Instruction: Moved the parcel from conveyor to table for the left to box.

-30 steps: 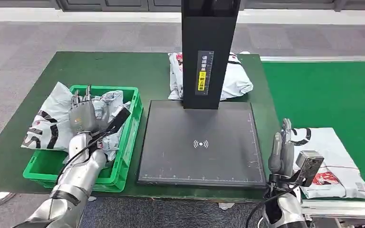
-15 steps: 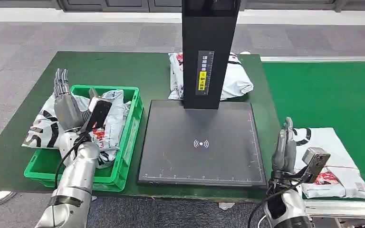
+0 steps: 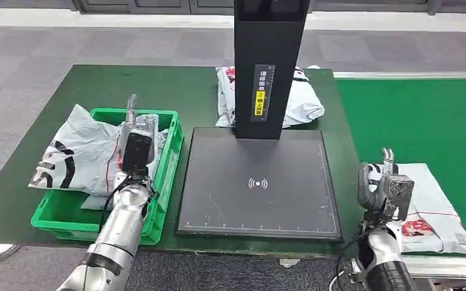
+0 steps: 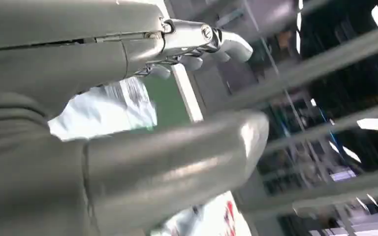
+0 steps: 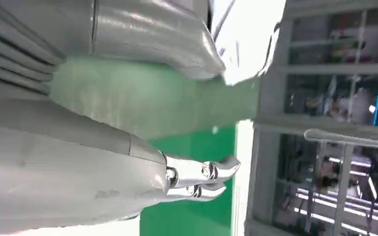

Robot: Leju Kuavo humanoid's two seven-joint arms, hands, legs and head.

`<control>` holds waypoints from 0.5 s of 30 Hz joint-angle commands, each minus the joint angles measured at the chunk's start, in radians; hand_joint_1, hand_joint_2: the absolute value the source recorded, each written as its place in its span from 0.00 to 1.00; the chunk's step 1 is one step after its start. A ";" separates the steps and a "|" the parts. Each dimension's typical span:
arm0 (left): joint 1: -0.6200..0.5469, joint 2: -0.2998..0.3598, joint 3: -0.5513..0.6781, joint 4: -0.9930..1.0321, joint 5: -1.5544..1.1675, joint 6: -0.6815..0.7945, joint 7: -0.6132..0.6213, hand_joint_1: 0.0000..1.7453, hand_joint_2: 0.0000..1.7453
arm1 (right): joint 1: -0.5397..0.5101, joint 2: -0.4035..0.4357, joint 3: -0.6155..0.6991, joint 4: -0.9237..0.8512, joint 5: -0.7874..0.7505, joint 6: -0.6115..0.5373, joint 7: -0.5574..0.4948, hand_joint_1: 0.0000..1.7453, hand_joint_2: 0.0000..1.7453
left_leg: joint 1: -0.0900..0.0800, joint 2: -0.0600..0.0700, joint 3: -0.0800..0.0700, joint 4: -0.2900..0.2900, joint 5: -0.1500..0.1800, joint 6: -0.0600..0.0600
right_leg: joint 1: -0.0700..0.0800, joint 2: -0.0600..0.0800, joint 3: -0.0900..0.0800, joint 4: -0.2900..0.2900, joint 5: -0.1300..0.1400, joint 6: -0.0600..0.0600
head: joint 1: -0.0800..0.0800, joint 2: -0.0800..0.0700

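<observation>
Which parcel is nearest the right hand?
The flat white parcel on the green conveyor, right beside the right hand. The others lie behind the black post or at the crate.

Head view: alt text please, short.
A robot's right hand hovers open beside a white parcel on the green conveyor. Its left hand is raised over a green crate of white parcels. Between them, a black scanner pad lies on the green table.

White printed parcel (image 3: 428,209) flat on green conveyor (image 3: 425,115), green box (image 3: 164,176) holding white bags on table (image 3: 145,85)
</observation>
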 commanded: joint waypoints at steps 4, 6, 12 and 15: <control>-0.018 -0.089 -0.403 0.130 0.182 -0.204 -0.014 0.00 1.00 | -0.120 -0.090 -0.218 0.373 0.116 -0.052 0.051 0.00 0.00 | 0.001 -0.010 0.000 -0.002 0.001 0.002 | 0.001 -0.011 0.006 -0.004 -0.002 0.001 | 0.000 0.000; -0.020 -0.099 -0.467 0.153 0.209 -0.192 -0.049 0.00 1.00 | -0.148 -0.109 -0.284 0.452 0.166 -0.065 0.067 0.00 0.00 | 0.001 -0.006 0.003 -0.003 0.001 0.001 | 0.001 -0.007 0.006 -0.006 -0.001 0.001 | 0.000 0.000; -0.034 -0.104 -0.544 0.215 0.239 -0.212 -0.030 0.00 1.00 | -0.196 -0.136 -0.345 0.548 0.253 -0.101 0.130 0.00 1.00 | 0.000 -0.005 0.002 -0.003 0.000 0.002 | 0.000 -0.004 0.005 -0.004 -0.001 0.002 | 0.000 0.000; -0.034 -0.104 -0.615 0.267 0.322 -0.139 -0.016 0.00 1.00 | -0.200 -0.173 -0.384 0.604 0.316 -0.126 0.168 0.00 1.00 | -0.001 -0.007 0.000 -0.001 0.000 0.002 | -0.001 -0.006 0.004 -0.003 -0.001 0.003 | 0.000 0.000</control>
